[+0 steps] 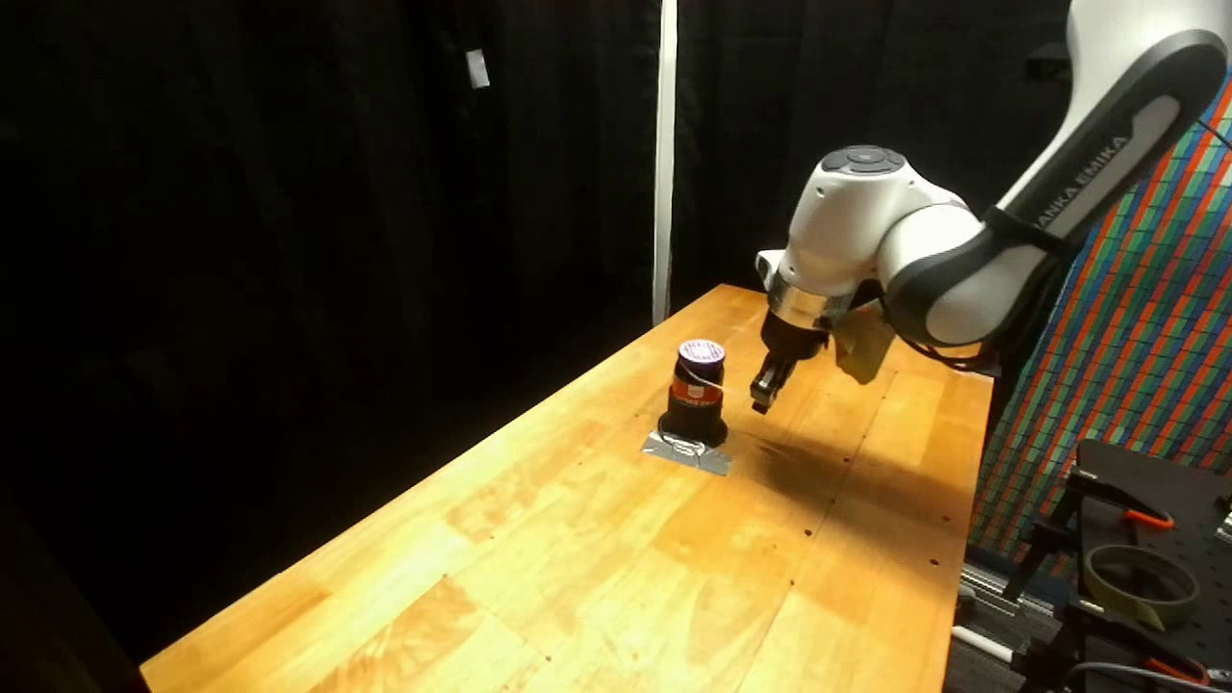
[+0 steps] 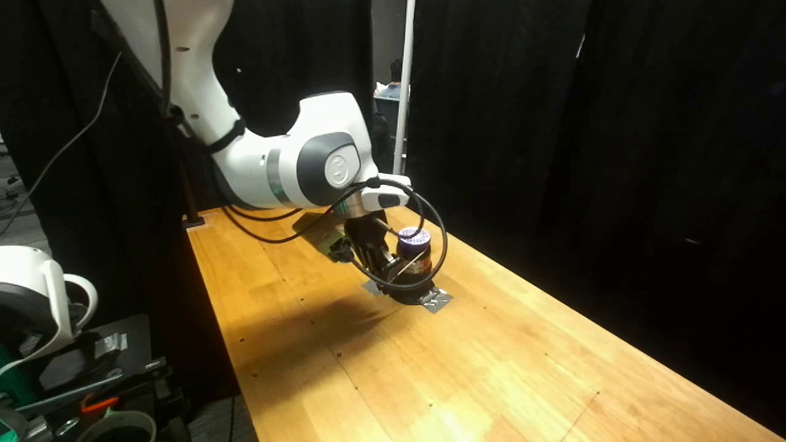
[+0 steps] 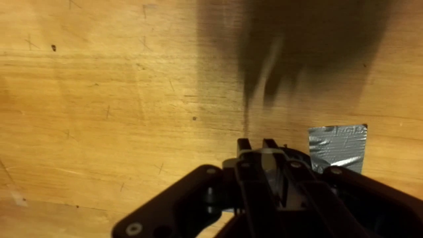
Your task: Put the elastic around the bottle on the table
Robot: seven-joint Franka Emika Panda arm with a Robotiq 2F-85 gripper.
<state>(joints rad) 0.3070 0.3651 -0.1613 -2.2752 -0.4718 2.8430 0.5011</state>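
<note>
The dark bottle point(image 1: 697, 393) has a white-and-purple top and an orange-red band. It stands upright on the wooden table point(image 1: 577, 577); it also shows in an exterior view point(image 2: 419, 265). The pale elastic point(image 1: 705, 382) lies against the bottle's upper side and stretches toward my gripper point(image 1: 760, 406), which is close beside the bottle, above the table. The strand also shows in an exterior view point(image 2: 408, 266). In the wrist view the elastic point(image 3: 264, 150) passes across both fingers near their tips. The gripper point(image 3: 257, 142) has a narrow gap between its fingers. The bottle is mostly hidden there.
Grey tape point(image 1: 688, 454) lies at the bottle's base and shows in the wrist view point(image 3: 338, 145). A black cable loop point(image 2: 446, 242) hangs from the arm in front of the bottle. A cart with a tape roll point(image 1: 1141, 582) stands beside the table. Black curtains hang behind.
</note>
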